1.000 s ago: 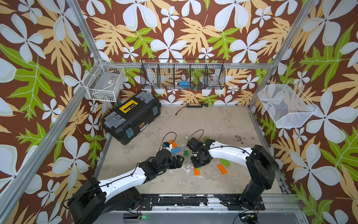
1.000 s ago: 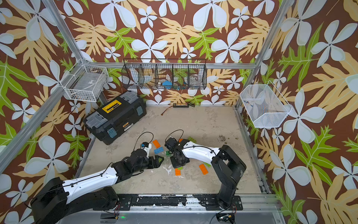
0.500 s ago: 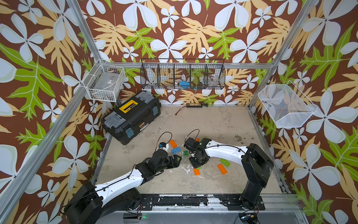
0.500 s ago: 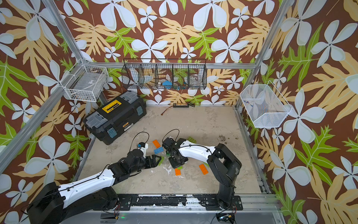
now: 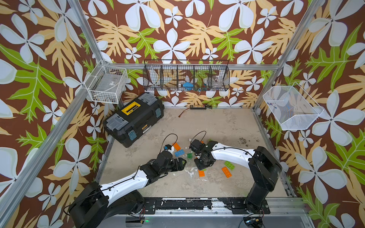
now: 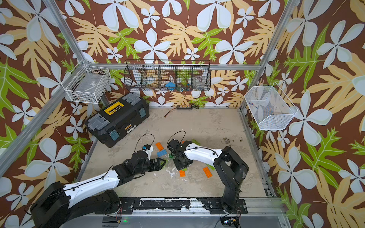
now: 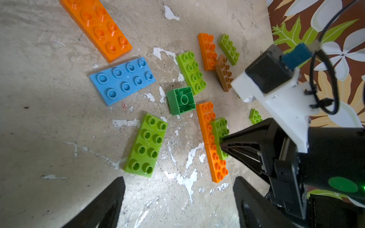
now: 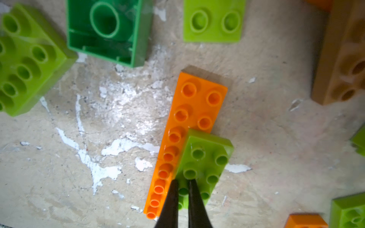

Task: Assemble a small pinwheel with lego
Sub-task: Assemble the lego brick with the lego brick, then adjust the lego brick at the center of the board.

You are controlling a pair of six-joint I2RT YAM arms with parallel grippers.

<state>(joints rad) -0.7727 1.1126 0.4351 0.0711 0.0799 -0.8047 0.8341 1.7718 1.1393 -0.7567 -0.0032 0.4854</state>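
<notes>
Beneath right claw (image 8: 183, 183), lime-green lego brick (image 8: 206, 158)

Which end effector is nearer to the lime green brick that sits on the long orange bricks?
Right. The right end effector is shut, its tips touching the top of the lime green brick. The left end effector stands open beside it, not touching.

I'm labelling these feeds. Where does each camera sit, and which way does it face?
Top views: high at the front, looking down toward the back wall over the table; left arm and right arm show.
Left wrist: behind the open left pincer, facing down at the blue brick; right pincer shows.
Right wrist: behind the shut right pincer, close above a lime brick on orange bricks.
Shared: both wrist views show that stack and the dark green brick.
</notes>
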